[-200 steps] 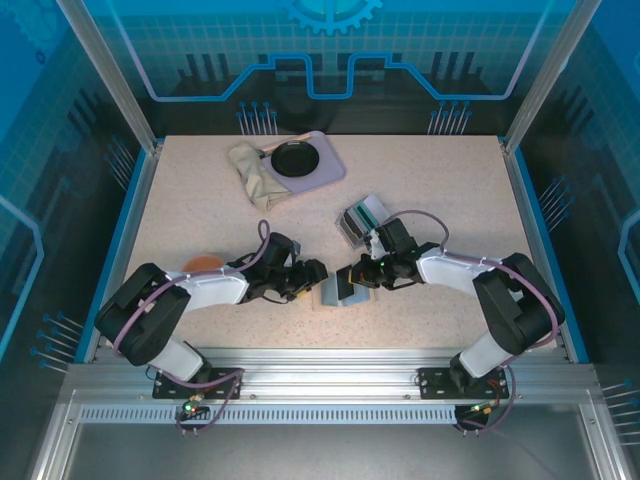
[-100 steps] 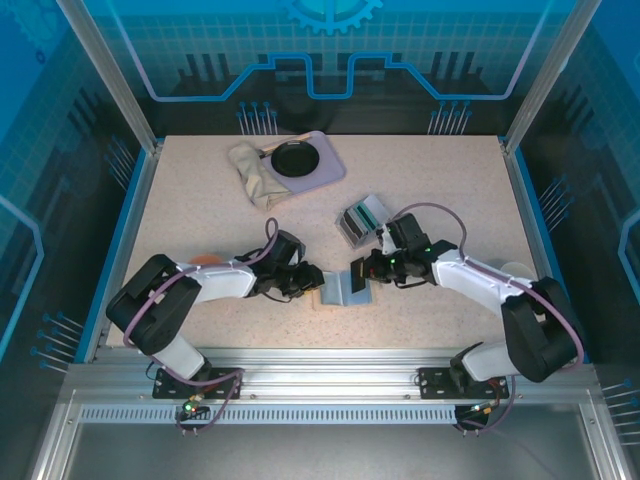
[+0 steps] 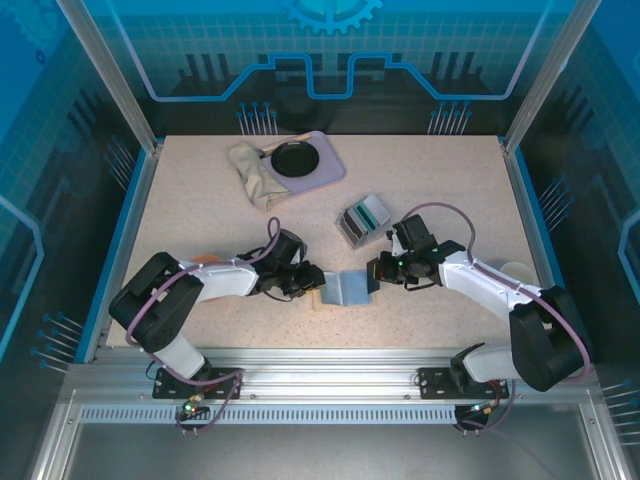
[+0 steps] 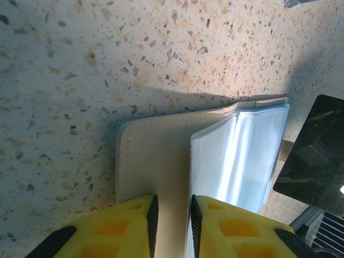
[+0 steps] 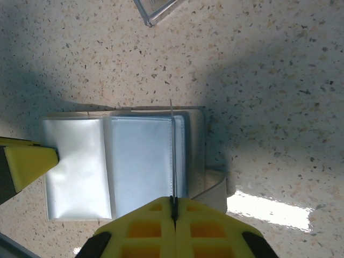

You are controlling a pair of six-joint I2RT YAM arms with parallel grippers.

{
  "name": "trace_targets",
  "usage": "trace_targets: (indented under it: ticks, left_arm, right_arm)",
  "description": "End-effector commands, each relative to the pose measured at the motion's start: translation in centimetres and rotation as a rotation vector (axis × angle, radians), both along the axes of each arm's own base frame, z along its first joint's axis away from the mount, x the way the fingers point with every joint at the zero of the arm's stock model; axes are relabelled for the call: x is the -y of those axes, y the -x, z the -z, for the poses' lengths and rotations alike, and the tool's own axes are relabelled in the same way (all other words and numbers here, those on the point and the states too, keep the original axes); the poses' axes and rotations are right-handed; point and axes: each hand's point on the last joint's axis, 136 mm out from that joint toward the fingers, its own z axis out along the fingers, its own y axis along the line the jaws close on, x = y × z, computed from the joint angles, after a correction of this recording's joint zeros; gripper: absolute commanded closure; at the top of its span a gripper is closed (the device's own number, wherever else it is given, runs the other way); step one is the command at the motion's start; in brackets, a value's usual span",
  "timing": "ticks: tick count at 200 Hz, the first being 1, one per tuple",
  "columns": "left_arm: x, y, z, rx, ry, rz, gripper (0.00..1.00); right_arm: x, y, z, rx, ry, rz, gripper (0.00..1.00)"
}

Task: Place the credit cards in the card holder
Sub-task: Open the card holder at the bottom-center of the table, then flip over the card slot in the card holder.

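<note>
Lying open on the table [image 3: 450, 180], near its front edge and between the two arms, the card holder [image 3: 345, 290] is showing its pale plastic pockets face up. The left gripper [image 4: 173, 201] is holding its partly open fingers astride the holder's left edge, not yet clamping it. The right gripper [image 5: 173, 203] is pinching one dark card [image 4: 316, 156] tight, with its fingers together on it. It is holding the card on edge directly above the holder's right-hand pockets.

The job is looking barely begun. No card is visibly sitting in any pocket, and the held card is hanging at the mouth of a sleeve, not yet inside it. The other cards [image 3: 368, 210] are waiting upright in a small grey tray [image 3: 350, 226] just behind the holder, on its right side.

Farther behind the holder and to its left, well apart from it, a cloth [image 3: 252, 172] is lying against a lilac plate [image 3: 325, 170] that is carrying a dark bowl [image 3: 294, 158]. Nothing is sitting between the card and the pockets. The likely trouble is the floppy sleeves themselves, which are bulging upward, and the tray, which is crowding the right arm's elbow room.
</note>
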Motion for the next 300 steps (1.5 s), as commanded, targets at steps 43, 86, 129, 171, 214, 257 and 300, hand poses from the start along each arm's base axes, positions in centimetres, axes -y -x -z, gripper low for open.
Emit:
trace_targets:
  ticks: [43, 86, 129, 171, 214, 257, 300]
  left_arm:
    - [0.8, 0.2, 0.0, -0.006, -0.004, 0.045, 0.75]
    - [0.8, 0.2, -0.1, -0.005, -0.004, 0.046, 0.75]
    - [0.8, 0.2, -0.1, -0.006, -0.005, 0.048, 0.76]
    - [0.6, 0.3, 0.0, -0.007, -0.014, 0.045, 0.77]
    - [0.6, 0.3, 0.0, -0.008, -0.014, 0.044, 0.77]
    - [0.7, 0.2, -0.2, -0.005, -0.01, 0.045, 0.77]
    - [0.7, 0.2, -0.1, -0.005, -0.01, 0.046, 0.77]
  right_arm:
    - [0.1, 0.4, 1.4, -0.028, -0.006, -0.004, 0.99]
    - [-0.1, 0.5, 1.8, -0.038, -0.001, -0.015, 0.99]
    - [-0.5, 0.3, 1.4, -0.03, -0.025, -0.019, 0.99]
    - [0.2, 0.0, -0.4, 0.025, 0.007, -0.017, 0.99]
    - [0.5, 0.0, -0.3, 0.029, 0.027, -0.022, 0.99]
    - [0.0, 0.1, 0.7, 0.006, 0.015, -0.028, 0.99]
    - [-0.7, 0.2, 1.3, -0.013, -0.018, -0.033, 0.99]
